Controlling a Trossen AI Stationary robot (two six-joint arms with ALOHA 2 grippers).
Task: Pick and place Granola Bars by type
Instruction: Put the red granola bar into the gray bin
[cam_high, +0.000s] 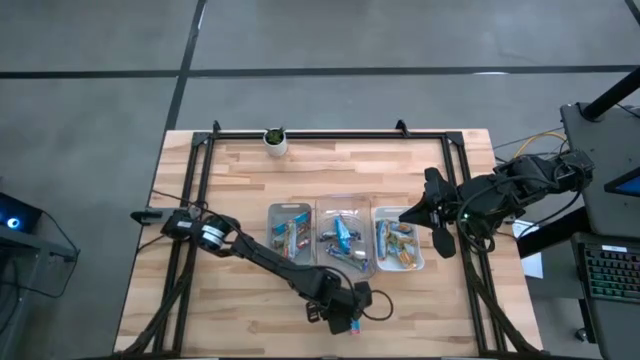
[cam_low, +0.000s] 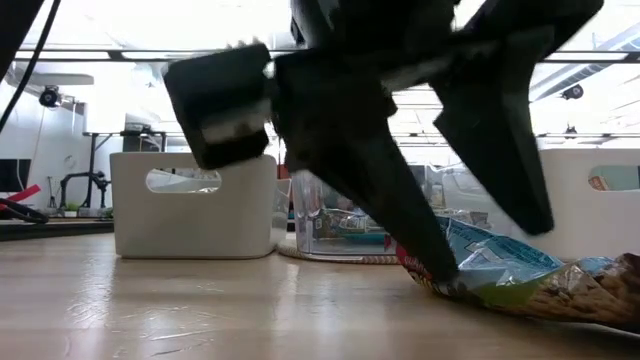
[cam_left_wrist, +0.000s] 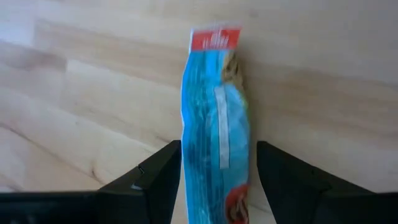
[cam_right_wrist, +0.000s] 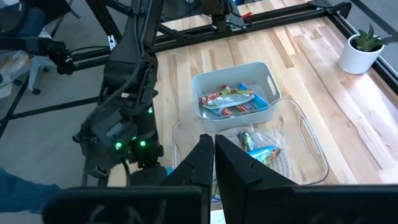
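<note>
A blue-wrapped granola bar (cam_left_wrist: 214, 106) with a red end lies flat on the wooden table near its front edge (cam_low: 510, 275). My left gripper (cam_left_wrist: 219, 152) is open over it, slanting down, one finger (cam_left_wrist: 158, 180) on each long side of the bar. In the high view the left gripper (cam_high: 345, 312) is in front of the middle tray. My right gripper (cam_right_wrist: 213, 142) is shut on nothing and hangs raised over the right tray (cam_high: 378, 212). More granola bars lie in the left tray (cam_high: 271, 214), the middle tray (cam_high: 322, 206) and the right tray. My left gripper straddles the blue bar's far half, its fingers along the bar's long edges (cam_left_wrist: 184, 155), coming from above at a slant. The bar lies flat on the table. Whether the fingers touch the wrapper I cannot tell.
A small white pot with a green plant (cam_high: 275, 140) stands at the table's far edge. A black frame (cam_high: 330, 133) runs round the tabletop. Bare wood lies left of the trays and along the near edge.
</note>
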